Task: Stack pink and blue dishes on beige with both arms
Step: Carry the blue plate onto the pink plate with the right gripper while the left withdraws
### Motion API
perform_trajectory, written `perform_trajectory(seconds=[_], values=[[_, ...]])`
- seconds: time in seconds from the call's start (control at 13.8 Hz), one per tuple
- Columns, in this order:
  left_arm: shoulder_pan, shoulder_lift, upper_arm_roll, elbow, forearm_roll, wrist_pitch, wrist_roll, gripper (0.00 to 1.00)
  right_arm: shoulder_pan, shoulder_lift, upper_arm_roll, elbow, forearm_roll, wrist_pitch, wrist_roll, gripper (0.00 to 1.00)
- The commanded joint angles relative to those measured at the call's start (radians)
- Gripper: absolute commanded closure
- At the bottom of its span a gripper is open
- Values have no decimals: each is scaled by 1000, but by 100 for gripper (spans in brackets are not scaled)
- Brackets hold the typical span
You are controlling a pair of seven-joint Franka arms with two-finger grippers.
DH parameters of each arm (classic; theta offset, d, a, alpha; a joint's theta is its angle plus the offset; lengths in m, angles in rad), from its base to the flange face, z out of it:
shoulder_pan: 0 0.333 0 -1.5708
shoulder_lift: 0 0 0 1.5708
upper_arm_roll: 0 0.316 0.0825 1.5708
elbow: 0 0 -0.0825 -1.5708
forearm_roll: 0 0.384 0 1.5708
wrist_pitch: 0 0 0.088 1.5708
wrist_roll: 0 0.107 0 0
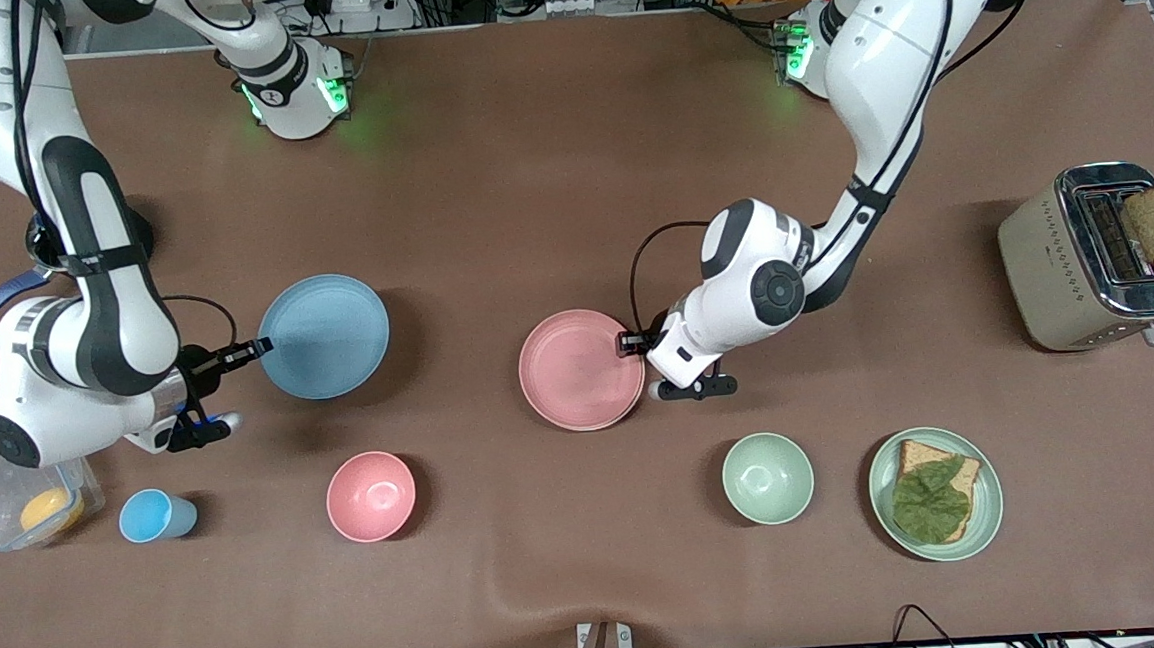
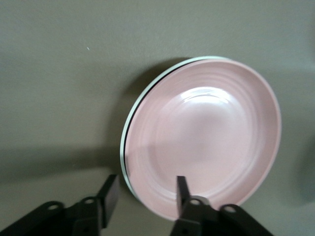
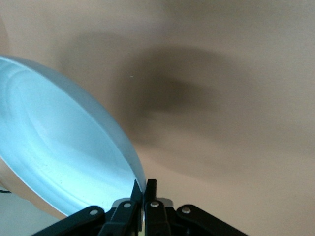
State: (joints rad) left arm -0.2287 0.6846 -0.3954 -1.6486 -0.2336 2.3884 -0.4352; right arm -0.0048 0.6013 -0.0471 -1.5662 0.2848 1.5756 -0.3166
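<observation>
Brown desk carries: toaster, green plate, green bowl, pink bowl, blue cup, clear container, beige plate under pink plate.

Readable text: none in any of the three views.
Labels or brands: none can be made out on the dishes, the toaster or the arms.
Numbers and signs: none.
</observation>
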Motion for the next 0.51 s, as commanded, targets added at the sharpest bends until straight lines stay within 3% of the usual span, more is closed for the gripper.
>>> perform_trajectory(seconds=[0.0, 0.22, 0.43], values=[[9, -126, 42, -20, 25, -93, -17, 0, 103, -8, -7, 41, 19, -19, 118, 100], [28, -169, 93, 35, 178, -214, -1, 0, 242, 6, -7, 80, 39, -2, 293, 100], [90, -181, 93, 66, 250, -272, 57, 0, 385, 24, -7, 84, 154, 102, 486, 100]])
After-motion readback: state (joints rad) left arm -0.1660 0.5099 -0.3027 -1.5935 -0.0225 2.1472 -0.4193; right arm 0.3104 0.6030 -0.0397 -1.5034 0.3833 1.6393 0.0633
